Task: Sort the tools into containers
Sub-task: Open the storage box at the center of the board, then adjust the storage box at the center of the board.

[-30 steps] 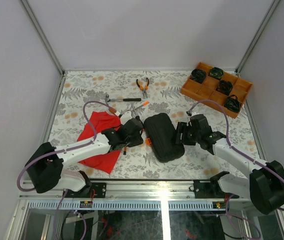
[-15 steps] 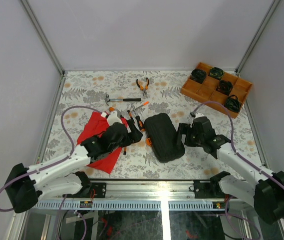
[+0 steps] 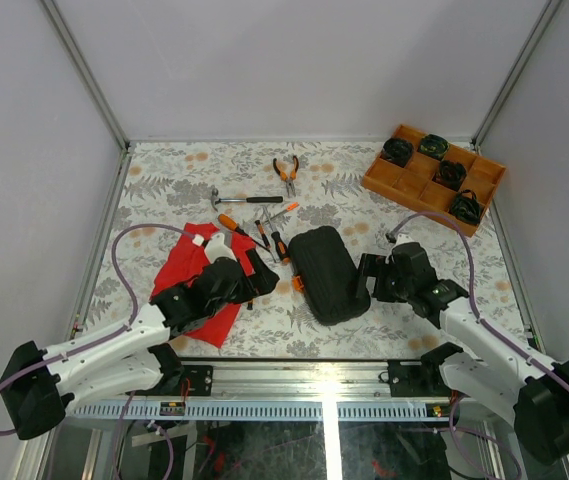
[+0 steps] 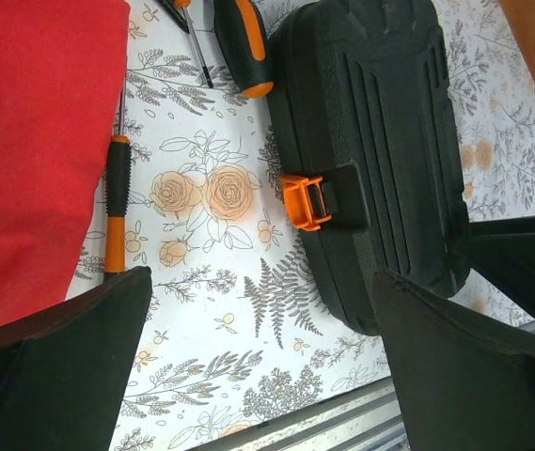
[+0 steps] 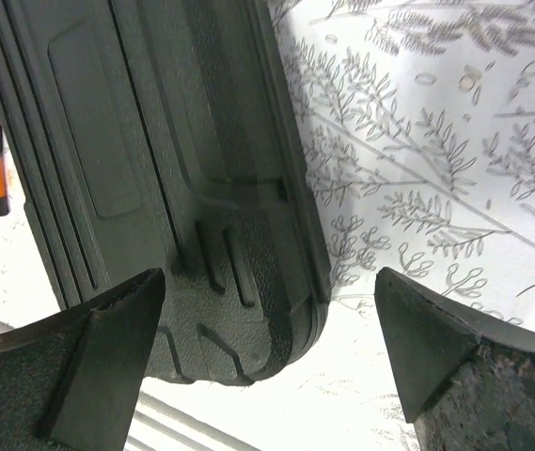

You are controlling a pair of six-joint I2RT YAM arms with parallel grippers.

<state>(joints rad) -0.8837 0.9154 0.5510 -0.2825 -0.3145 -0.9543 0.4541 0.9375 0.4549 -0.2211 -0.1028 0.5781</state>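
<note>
Black ribbed plastic fills much of both wrist views: it is the tool case (image 4: 380, 141), closed and lying flat on the worktop (image 4: 211, 272). The left wrist view shows me its orange latch (image 4: 306, 200), on the long side turned toward the left arm. It also shows a thin screwdriver (image 4: 115, 225) lying along the edge of the red cloth (image 4: 32, 141). The right wrist view gives me the opposite long side and one rounded corner of the case.

Only the top view shows all the other tools. The pliers (image 3: 285, 172) are far from the arms, the hammer (image 3: 239, 199) is nearer, and a group of screwdrivers (image 3: 276, 242) lies between the hammer and the case. It shows also the orange tray (image 3: 404, 198) of black round items in the far right corner.

The worktop has a pale covering printed with flowers and ferns. Plain grey walls (image 3: 294, 70) with metal rails (image 3: 84, 72) enclose it.

The case lies between my two end effectors. The left end effector (image 4: 262, 310) is just beside the latch side, near the cloth edge, with its fingers (image 4: 60, 376) wide apart and holding nothing. The right end effector (image 5: 267, 301) is just beside the other side, with its fingers (image 5: 455, 366) also wide apart and empty. Whether either one touches the case, I cannot tell.
</note>
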